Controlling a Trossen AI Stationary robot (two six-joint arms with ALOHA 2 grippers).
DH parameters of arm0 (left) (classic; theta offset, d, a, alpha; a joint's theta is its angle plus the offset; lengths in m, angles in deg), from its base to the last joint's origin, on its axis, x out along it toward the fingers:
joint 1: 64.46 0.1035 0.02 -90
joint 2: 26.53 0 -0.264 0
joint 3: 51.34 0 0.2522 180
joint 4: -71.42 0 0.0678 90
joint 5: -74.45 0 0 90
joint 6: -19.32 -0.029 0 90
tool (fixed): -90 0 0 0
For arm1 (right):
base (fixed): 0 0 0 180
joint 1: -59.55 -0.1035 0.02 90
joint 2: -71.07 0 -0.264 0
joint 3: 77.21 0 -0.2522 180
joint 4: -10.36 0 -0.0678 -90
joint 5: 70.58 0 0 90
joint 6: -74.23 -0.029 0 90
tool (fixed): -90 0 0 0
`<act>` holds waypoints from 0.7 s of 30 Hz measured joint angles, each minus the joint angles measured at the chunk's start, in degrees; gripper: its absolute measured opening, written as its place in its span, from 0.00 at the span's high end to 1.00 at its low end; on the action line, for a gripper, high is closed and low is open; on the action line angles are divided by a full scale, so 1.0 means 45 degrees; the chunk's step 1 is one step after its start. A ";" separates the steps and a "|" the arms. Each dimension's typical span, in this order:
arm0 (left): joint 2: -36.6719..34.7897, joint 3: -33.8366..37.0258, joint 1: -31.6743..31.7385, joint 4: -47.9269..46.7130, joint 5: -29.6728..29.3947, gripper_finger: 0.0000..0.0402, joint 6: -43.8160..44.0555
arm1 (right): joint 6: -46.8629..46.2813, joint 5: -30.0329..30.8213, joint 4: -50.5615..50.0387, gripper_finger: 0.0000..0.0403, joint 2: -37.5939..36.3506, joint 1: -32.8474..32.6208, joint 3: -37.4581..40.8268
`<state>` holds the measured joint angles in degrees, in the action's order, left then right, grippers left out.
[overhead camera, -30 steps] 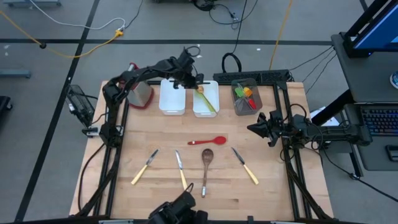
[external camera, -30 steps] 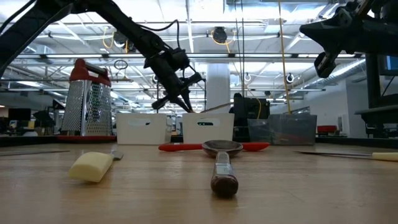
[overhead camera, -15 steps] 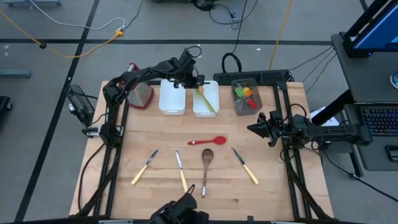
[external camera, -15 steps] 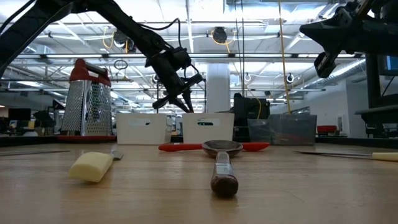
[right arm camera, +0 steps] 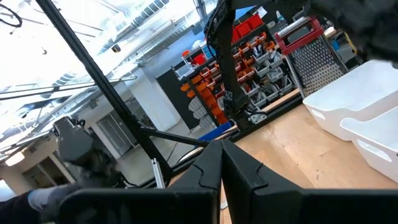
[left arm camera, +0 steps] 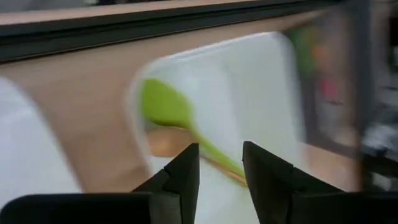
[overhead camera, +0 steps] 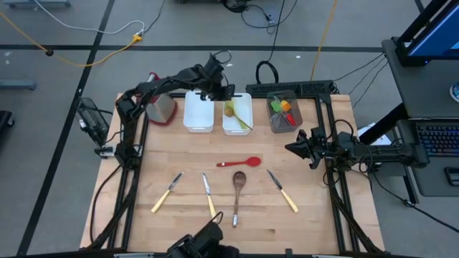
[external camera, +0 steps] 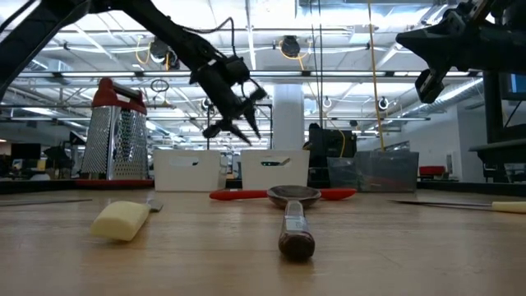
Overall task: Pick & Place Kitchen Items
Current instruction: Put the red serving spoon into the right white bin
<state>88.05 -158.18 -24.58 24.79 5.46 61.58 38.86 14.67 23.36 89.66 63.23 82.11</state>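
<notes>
My left gripper (overhead camera: 224,95) hangs open above the far end of the right-hand white tray (overhead camera: 247,104), its fingers tilted down and holding nothing. Below them a green spoon (left arm camera: 168,109) lies inside that tray (left arm camera: 267,81), also seen from above as the green spoon (overhead camera: 235,115). On the table lie a red spoon (overhead camera: 240,163), a wooden spoon (overhead camera: 238,183) and three cream-handled knives (overhead camera: 166,192), (overhead camera: 208,195), (overhead camera: 283,190). My right gripper (overhead camera: 290,148) waits shut at the table's right side.
A second white tray (overhead camera: 199,115) stands left of the first. A grey bin (overhead camera: 272,120) holding coloured utensils stands to its right. A red-topped metal grater (overhead camera: 161,107) stands at the far left. The middle of the wooden table (overhead camera: 179,154) holds the red spoon and the wooden spoon.
My left gripper has opened over the right-hand white tray and let go of the green spoon. The spoon's handle, which stuck up above the tray's rim, has dropped down into the tray.
</notes>
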 joint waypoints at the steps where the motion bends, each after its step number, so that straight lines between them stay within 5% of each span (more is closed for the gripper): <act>1: -0.0242 -0.0005 0.0038 -0.0028 0.0548 0.68 -0.0013 | 0.0000 -0.0005 0.0000 1.00 0.0005 0.0000 0.0000; 5: -0.1386 -0.0005 -0.0301 -0.0498 0.1229 0.71 -0.0816 | -0.0337 -0.0010 0.0000 1.00 0.0005 0.0000 0.0000; 14: -0.3294 -0.0010 -0.3574 -0.3437 -0.1205 0.78 -0.4046 | -0.0991 -0.0005 -0.0005 1.00 0.0005 0.0000 0.0000; 21: -0.3402 -0.0010 -0.6277 -0.4015 -0.1628 0.81 -0.5945 | -0.0991 -0.0005 -0.0005 1.00 0.0005 0.0005 0.0000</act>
<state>72.74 -158.22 -52.82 6.73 -1.87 34.83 34.40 14.64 23.34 89.68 63.25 82.11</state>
